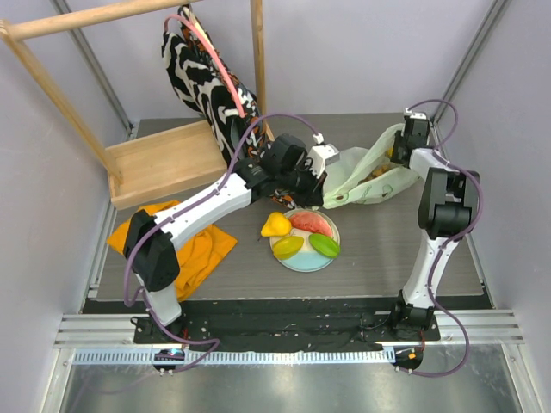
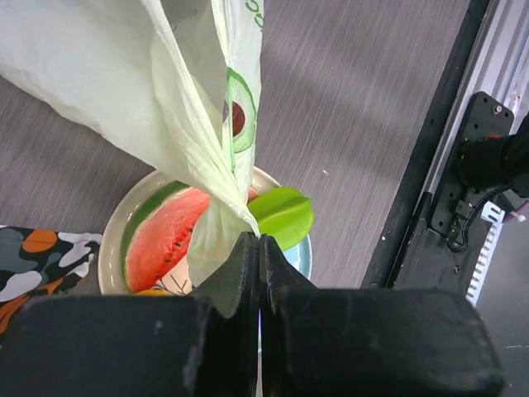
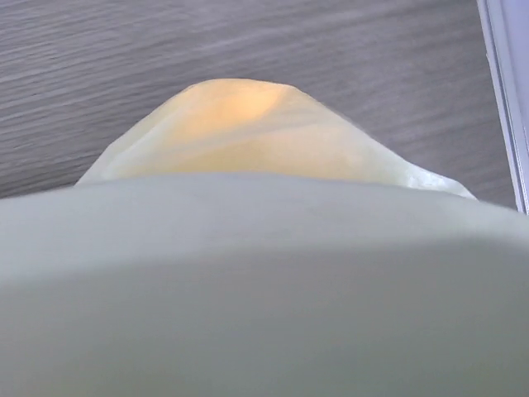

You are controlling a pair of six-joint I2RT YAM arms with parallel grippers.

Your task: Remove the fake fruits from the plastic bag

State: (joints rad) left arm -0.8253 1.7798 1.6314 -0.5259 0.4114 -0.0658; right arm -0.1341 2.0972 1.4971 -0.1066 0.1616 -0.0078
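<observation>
The pale-green plastic bag (image 1: pixel 372 176) lies at the back right of the table. My left gripper (image 1: pixel 325 196) is shut on a pulled-up fold of the bag (image 2: pixel 216 124), just above the white-and-blue plate (image 1: pixel 303 262). On the plate lie a red watermelon slice (image 1: pixel 312 222), a yellow oval (image 1: pixel 288 247) and a green oval (image 1: pixel 325 245). A yellow pear (image 1: pixel 275 225) rests at the plate's left edge. My right gripper (image 1: pixel 399 153) is at the bag's far mouth, its fingers hidden by plastic. Brownish fruit (image 1: pixel 379 172) shows inside the bag. A yellowish fruit (image 3: pixel 240 124) shows through the plastic.
A zebra-patterned cloth bag (image 1: pixel 202 77) hangs from a wooden rack (image 1: pixel 258 52) at the back left, over a wooden tray (image 1: pixel 164 159). An orange cloth (image 1: pixel 194 249) lies at the left, beside my left arm. A dark base rail (image 2: pixel 446 190) runs along the near edge.
</observation>
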